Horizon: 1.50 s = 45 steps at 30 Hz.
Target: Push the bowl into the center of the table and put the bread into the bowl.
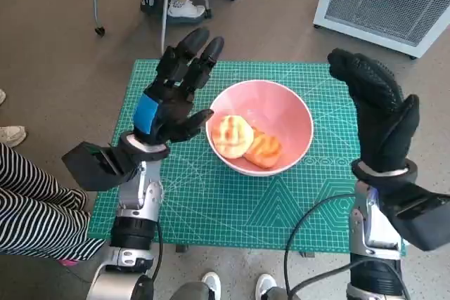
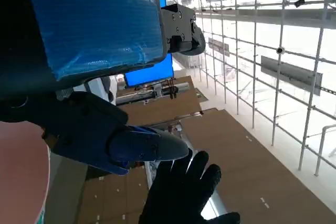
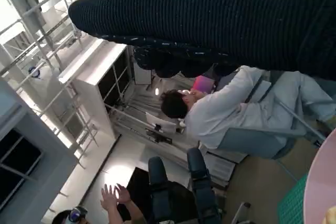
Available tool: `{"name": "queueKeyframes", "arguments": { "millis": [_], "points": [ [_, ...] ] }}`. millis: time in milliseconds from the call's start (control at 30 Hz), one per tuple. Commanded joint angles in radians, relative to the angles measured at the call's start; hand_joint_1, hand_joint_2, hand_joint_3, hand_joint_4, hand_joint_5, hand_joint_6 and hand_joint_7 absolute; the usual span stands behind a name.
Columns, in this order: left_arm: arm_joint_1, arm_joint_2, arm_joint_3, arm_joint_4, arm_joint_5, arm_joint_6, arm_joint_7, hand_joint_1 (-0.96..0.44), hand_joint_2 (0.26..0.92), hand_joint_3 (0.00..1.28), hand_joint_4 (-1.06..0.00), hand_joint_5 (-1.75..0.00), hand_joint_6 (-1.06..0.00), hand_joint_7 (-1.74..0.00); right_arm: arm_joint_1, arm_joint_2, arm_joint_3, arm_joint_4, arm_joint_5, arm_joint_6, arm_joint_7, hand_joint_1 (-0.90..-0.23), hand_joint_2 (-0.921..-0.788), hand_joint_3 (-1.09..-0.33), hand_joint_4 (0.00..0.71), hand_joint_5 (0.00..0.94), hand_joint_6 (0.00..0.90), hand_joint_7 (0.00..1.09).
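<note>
Two pieces of bread (image 1: 246,142) lie inside the pink bowl (image 1: 281,107), which sits near the middle of the green mat (image 1: 211,201) (slightly toward its far edge). The left hand (image 1: 172,96) hovers just beside the bowl, fingers spread, holding nothing. The right hand (image 1: 380,107) stands upright near the mat's right edge, fingers together and empty.

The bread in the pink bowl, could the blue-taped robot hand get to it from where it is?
Probably yes. The left robot hand hangs open beside the bowl, and nothing covers the bread.
</note>
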Motion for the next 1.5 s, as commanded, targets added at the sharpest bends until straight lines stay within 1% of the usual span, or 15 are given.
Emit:
{"name": "queueKeyframes", "arguments": {
  "millis": [33,367,1133,1500],
  "points": [
    [-0.009,0.002,0.011,0.018,-0.005,-0.020,-0.004,-0.55,0.921,0.30,-0.12,0.00,0.00,-0.44,0.012,0.007,0.002,0.022,-0.001,-0.002,0.000,-0.639,-0.921,-0.673,0.160,0.000,0.091,0.40],
    [-0.015,0.004,0.019,0.029,-0.010,-0.032,-0.015,-0.55,0.921,0.29,-0.12,0.00,0.00,-0.44,0.011,0.010,0.002,0.025,0.010,-0.010,0.005,-0.640,-0.921,-0.673,0.158,0.000,0.091,0.40],
    [-0.018,0.002,0.021,0.046,-0.007,-0.063,-0.028,-0.56,0.921,0.29,-0.13,0.00,0.00,-0.44,0.010,0.014,0.008,0.028,0.010,-0.028,0.005,-0.645,-0.921,-0.673,0.159,0.000,0.089,0.40],
    [-0.011,0.011,0.027,0.036,-0.004,-0.078,-0.027,-0.56,0.921,0.29,-0.13,0.00,0.00,-0.45,0.001,0.020,0.016,0.040,0.025,-0.036,0.022,-0.648,-0.921,-0.673,0.157,0.000,0.081,0.40]
  ]
}}
